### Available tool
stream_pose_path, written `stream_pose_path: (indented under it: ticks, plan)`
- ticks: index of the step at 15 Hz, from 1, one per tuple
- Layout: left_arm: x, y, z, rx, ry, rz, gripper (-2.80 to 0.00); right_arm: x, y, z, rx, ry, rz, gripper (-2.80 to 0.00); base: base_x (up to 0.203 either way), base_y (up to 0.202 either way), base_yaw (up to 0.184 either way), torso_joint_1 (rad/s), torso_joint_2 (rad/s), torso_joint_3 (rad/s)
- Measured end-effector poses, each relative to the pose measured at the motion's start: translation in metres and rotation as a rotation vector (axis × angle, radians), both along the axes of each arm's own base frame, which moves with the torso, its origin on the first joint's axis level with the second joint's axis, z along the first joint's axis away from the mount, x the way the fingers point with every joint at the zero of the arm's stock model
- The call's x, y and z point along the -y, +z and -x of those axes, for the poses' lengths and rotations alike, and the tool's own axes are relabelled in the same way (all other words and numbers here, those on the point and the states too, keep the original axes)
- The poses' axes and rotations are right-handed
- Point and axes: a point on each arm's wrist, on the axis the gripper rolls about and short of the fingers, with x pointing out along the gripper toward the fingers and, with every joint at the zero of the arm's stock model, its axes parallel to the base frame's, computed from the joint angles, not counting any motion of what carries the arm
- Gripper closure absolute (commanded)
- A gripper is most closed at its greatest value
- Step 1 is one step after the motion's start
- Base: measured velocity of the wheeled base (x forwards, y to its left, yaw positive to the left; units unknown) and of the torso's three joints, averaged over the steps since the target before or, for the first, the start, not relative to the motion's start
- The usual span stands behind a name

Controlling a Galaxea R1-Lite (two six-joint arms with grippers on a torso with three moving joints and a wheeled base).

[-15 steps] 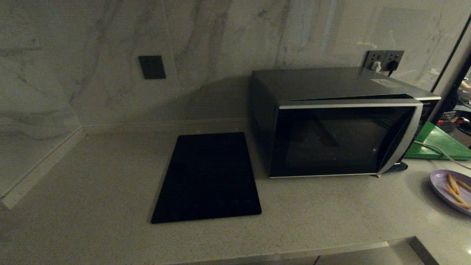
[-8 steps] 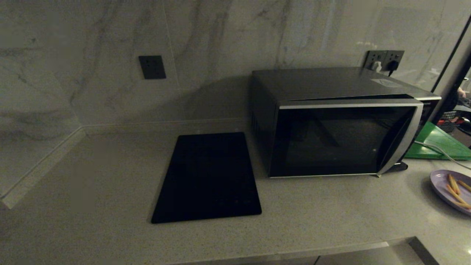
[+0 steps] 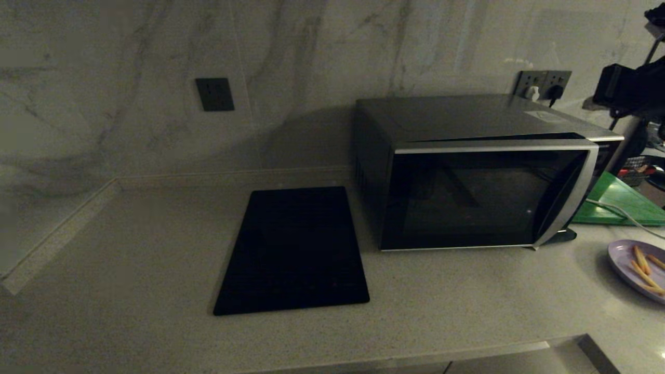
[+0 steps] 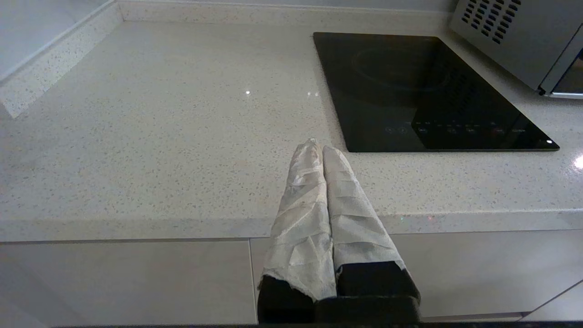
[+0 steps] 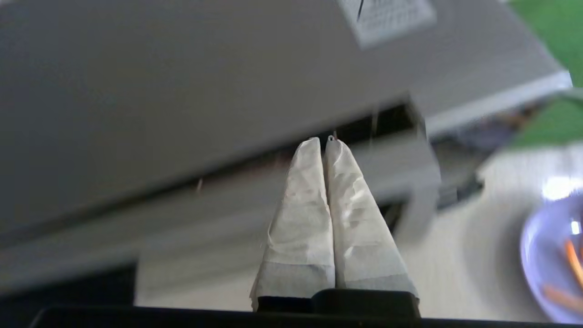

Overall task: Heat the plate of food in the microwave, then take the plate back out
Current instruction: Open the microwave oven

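The right wrist cam catches the right gripper [image 5: 322, 141] clenched empty above the microwave [image 5: 182, 91]; left gripper [image 4: 318, 148] clenched too, near the cooktop [image 4: 410, 91]. Plate of food [image 3: 636, 267] beside.

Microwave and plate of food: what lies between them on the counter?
Only bare counter separates the microwave from the plate of food, as the head view shows.

The head view is dim and murky, the microwave [image 3: 478, 171] throwing a soft shadow onto the wall to its left, while the left wrist view is bright and sharp with small glints on the counter [image 4: 159, 136], and the right wrist view is heavily smeared by blur.
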Motion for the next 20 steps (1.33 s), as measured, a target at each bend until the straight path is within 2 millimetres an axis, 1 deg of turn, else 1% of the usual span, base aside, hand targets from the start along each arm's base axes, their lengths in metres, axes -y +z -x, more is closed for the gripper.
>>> stream_pose_path:
  ticks: [2, 4, 7, 10, 13, 15, 20]
  plan:
    - [0.000, 0.000, 0.000, 0.000, 0.000, 0.000, 0.00, 0.004, -0.009, -0.023, 0.041, -0.035, 0.020, 0.00, 0.000, 0.000, 0.000, 0.000, 0.00, 0.000]
    - [0.000, 0.000, 0.000, 0.000, 0.001, 0.000, 0.00, 0.007, -0.017, -0.039, 0.069, -0.068, 0.049, 0.00, 0.000, 0.000, 0.000, 0.000, 0.00, 0.000]
    - [0.000, 0.000, 0.000, 0.000, 0.001, 0.000, 0.00, 0.010, -0.033, -0.054, 0.018, -0.109, 0.121, 0.00, 0.000, 0.000, 0.000, 0.000, 0.00, 0.000]
    - [0.000, 0.000, 0.000, 0.000, 0.001, 0.000, 0.00, 0.011, -0.045, -0.063, -0.021, -0.116, 0.134, 0.00, 0.000, 0.000, 0.000, 0.000, 0.00, 0.000]
    - [0.000, 0.000, 0.000, 0.000, 0.001, 0.000, 0.00, 0.011, -0.052, -0.064, -0.067, -0.117, 0.131, 0.00, 0.000, 0.000, 0.000, 0.000, 0.00, 0.000]
    - [0.000, 0.000, 0.000, 0.000, 0.000, 0.000, 0.00, 0.011, -0.055, -0.060, -0.114, -0.114, 0.125, 0.00, 0.000, 0.000, 0.000, 0.000, 0.00, 0.000]
    - [0.000, 0.000, 0.000, 0.000, 0.000, 0.000, 0.00, 0.007, -0.050, -0.035, -0.215, -0.105, 0.112, 0.00, 0.000, 0.000, 0.000, 0.000, 0.00, 0.000]
